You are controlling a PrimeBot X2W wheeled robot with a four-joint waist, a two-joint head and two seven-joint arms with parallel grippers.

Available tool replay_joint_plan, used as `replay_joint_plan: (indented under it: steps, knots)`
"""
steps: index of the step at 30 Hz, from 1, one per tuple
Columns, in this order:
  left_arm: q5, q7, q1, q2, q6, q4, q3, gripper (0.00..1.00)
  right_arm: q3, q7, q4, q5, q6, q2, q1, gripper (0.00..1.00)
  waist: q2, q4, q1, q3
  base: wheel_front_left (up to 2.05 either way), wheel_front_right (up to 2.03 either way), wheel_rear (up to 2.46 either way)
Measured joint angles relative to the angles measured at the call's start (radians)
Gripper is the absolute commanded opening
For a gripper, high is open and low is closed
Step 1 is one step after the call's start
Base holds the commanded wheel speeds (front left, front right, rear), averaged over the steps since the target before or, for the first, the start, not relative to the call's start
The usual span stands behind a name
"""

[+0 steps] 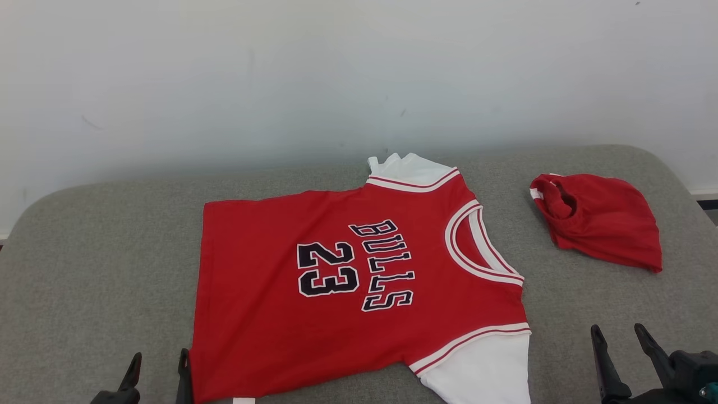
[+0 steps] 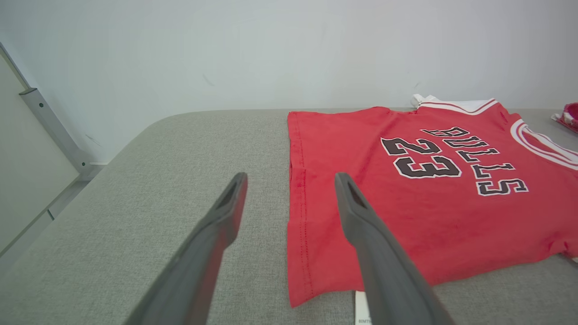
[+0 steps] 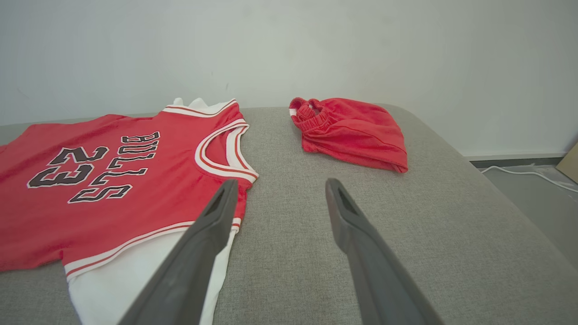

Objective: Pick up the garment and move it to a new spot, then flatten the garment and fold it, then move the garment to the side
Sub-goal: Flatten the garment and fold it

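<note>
Jersey 23 [image 1: 336,280] is laid flat on the grey surface [image 1: 84,252] — red shorts [image 1: 600,224] bunched far right. Left gripper [image 1: 159,359] and right gripper [image 1: 617,331] are held spread, empty, nearside.

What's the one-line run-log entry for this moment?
jersey: spread flat, untouched | red shorts: bunched, apart from jersey | left gripper: open, empty | right gripper: open, empty
</note>
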Motion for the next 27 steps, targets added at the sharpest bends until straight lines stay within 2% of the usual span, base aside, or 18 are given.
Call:
replay_joint_plan:
  steps: [7,9,16,23,27]
  knots:
    - [0.033,0.027,0.0,0.019,-0.002,-0.004,-0.023,1.0,0.008,0.017,0.0,0.0,0.0,0.001,0.0,1.0,0.0,0.002,-0.0001,0.0,0.0,0.0,0.0]
    - [0.034,0.035,0.0,0.027,-0.019,-0.004,-0.027,1.0,0.008,0.018,0.0,0.0,0.0,0.001,0.0,1.0,0.0,0.003,-0.0001,-0.001,0.0,0.0,0.0]
    - [0.033,0.052,0.0,0.035,-0.029,-0.009,-0.032,1.0,0.01,0.027,-0.001,0.0,0.0,0.002,0.0,1.0,0.0,0.005,0.0,-0.003,0.0,0.0,0.0]
    - [0.007,0.064,-0.002,0.037,-0.056,-0.008,-0.038,1.0,0.016,0.054,-0.002,0.01,0.002,0.003,0.0,1.0,0.0,0.008,-0.0001,-0.004,0.0,0.0,0.0]
    - [-0.026,0.098,-0.002,0.033,-0.078,0.01,-0.045,1.0,0.036,0.102,0.008,0.044,0.019,0.014,0.002,1.0,0.0,0.01,0.0,0.0,0.0,0.0,0.0]
